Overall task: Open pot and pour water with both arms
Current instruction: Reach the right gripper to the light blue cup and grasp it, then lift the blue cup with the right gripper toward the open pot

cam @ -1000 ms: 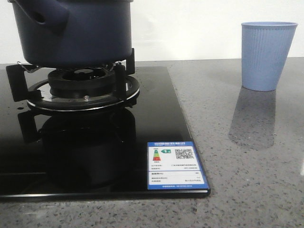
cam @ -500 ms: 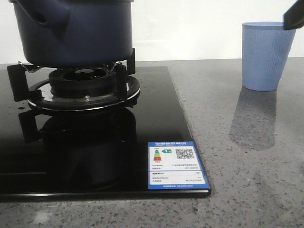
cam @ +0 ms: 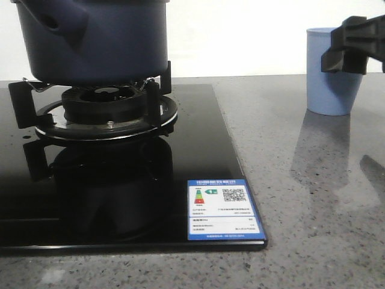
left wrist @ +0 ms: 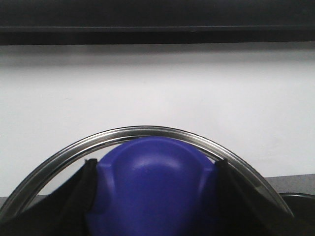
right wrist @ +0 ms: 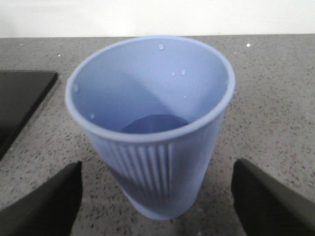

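The dark navy pot [cam: 96, 42] sits on the gas burner [cam: 105, 111] at the far left, its thick handle [cam: 60, 21] pointing toward me and its top cut off by the frame. My left gripper [left wrist: 156, 164] is shut on the lid's blue knob [left wrist: 155, 196]. The lid's metal rim [left wrist: 147, 132] arcs behind the knob against the white wall. The left gripper is out of the front view. My right gripper [cam: 352, 45] is open beside the light blue ribbed cup [cam: 331, 84]. In the right wrist view the right gripper [right wrist: 156, 167] has a finger on each side of the cup [right wrist: 152, 98], not touching it.
The black glass hob [cam: 198, 150] carries an energy label sticker [cam: 221, 209] at its front right corner. Grey speckled counter [cam: 313, 198] lies to the right. A white wall stands behind. The cup holds a few droplets inside.
My right gripper has come into the front view from the right and moved left and down to the cup's rim. The pot and cup have not moved.
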`<state>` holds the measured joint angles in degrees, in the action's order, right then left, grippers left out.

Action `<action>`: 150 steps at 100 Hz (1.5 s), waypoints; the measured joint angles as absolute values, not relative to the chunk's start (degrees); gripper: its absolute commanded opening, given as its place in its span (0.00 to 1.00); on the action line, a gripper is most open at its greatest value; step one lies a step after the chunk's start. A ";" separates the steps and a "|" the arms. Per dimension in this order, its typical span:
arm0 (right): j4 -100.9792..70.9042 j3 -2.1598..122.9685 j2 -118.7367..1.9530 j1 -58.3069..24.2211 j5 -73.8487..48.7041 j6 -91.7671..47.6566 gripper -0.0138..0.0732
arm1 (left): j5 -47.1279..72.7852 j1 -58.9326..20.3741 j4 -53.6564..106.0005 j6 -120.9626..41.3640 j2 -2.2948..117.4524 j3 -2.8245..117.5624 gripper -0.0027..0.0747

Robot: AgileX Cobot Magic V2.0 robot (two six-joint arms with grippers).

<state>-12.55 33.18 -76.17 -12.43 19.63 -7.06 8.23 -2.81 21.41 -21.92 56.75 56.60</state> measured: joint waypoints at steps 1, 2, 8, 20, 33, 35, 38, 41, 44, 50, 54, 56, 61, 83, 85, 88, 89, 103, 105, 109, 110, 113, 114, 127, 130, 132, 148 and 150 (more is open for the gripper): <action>-12.55 33.29 -76.48 -12.43 19.85 -6.96 0.78 | 8.23 -2.81 21.41 -21.92 56.75 56.60 0.47; -12.55 33.28 -76.63 -12.43 20.17 -6.79 0.78 | 8.23 -2.81 21.41 -21.92 56.75 56.60 0.47; -12.41 33.28 -77.89 -12.43 21.58 -5.94 0.78 | 8.23 -2.81 21.41 -21.92 56.75 56.60 0.47; -12.31 33.28 -80.15 -12.43 24.12 -4.89 0.78 | 8.33 -2.81 21.41 -21.92 56.75 56.60 0.47; -11.05 33.54 -82.02 -12.43 25.82 -3.29 0.78 | 8.36 -2.81 21.41 -21.92 56.75 56.60 0.47; -10.51 33.54 -82.30 -12.43 26.23 -2.78 0.78 | 8.36 -2.81 21.41 -21.92 56.75 56.60 0.47; -9.56 33.66 -82.78 -12.43 26.69 -2.09 0.78 | 8.36 -2.81 21.41 -21.92 56.75 56.60 0.47; -8.88 33.77 -83.10 -12.43 26.95 -1.38 0.78 | 8.36 -2.81 21.41 -21.92 56.75 56.60 0.47; -8.36 34.01 -83.39 -12.43 27.20 -0.92 0.78 | 8.36 -2.81 21.41 -21.92 56.75 56.60 0.47; -7.79 34.46 -84.15 -12.43 27.48 0.00 0.78 | 8.36 -2.81 21.41 -21.92 56.75 56.60 0.47; -7.45 34.84 -84.72 -12.43 27.60 0.00 0.78 | 8.40 -2.81 21.41 -21.92 56.75 56.60 0.47; -7.50 35.22 -85.03 -12.43 27.60 0.00 0.78 | 8.40 -2.81 21.41 -21.92 56.75 56.60 0.47; -7.36 35.70 -85.64 -12.43 27.64 0.00 0.78 | 8.40 -2.81 21.41 -21.92 56.75 56.60 0.47; -7.36 37.44 -88.01 -12.43 27.73 0.30 0.78 | 8.40 -2.81 21.41 -21.92 56.75 56.60 0.47; -7.36 37.44 -88.21 -12.43 27.85 0.30 0.78 | 8.40 -2.81 21.41 -21.92 56.75 56.60 0.47; -7.36 37.44 -88.40 -12.43 27.96 0.30 0.78 | 8.40 -2.81 21.41 -21.92 56.75 56.60 0.47; -7.25 37.45 -88.41 -12.43 27.95 0.30 0.78 | 8.40 -2.81 21.41 -21.92 56.75 56.60 0.47; -7.23 37.45 -89.10 -12.43 28.06 0.42 0.75 | 8.40 -2.81 21.41 -21.92 56.75 56.60 0.47; -7.14 37.45 -89.14 -12.43 28.06 0.42 0.74 | 8.40 -2.81 21.41 -21.92 56.75 56.60 0.47; -7.14 37.45 -89.14 -12.43 28.06 0.52 0.70 | 8.40 -2.81 21.41 -21.92 56.75 56.60 0.47; -7.14 37.45 -89.14 -12.43 28.06 0.52 0.68 | 8.40 -2.81 21.41 -21.92 56.75 56.60 0.47; -7.14 37.45 -89.14 -12.43 28.20 0.52 0.64 | 8.40 -2.81 21.41 -21.92 56.75 56.60 0.47; -7.14 37.45 -89.14 -12.43 28.19 0.52 0.64 | 8.40 -2.81 21.41 -21.92 56.75 56.60 0.47; -7.14 37.45 -89.14 -12.43 28.42 0.52 0.50 | 8.40 -2.81 21.41 -21.92 56.75 56.60 0.47; -7.14 37.45 -89.14 -12.43 28.42 0.52 0.50 | 8.40 -2.81 21.41 -21.92 56.75 56.60 0.47; -7.14 37.45 -89.14 -12.43 28.42 0.52 0.50 | 8.40 -2.81 21.41 -21.92 56.75 56.60 0.47; -7.10 37.45 -89.23 -12.43 28.42 0.52 0.50 | 8.40 -2.81 21.41 -21.92 56.75 56.60 0.47; -7.10 37.45 -89.23 -12.43 28.42 0.52 0.50 | 8.40 -2.81 21.41 -21.92 56.75 56.60 0.47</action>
<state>-7.10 37.45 -89.23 -12.43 28.42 0.52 8.40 -2.81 21.41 -21.92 56.75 56.60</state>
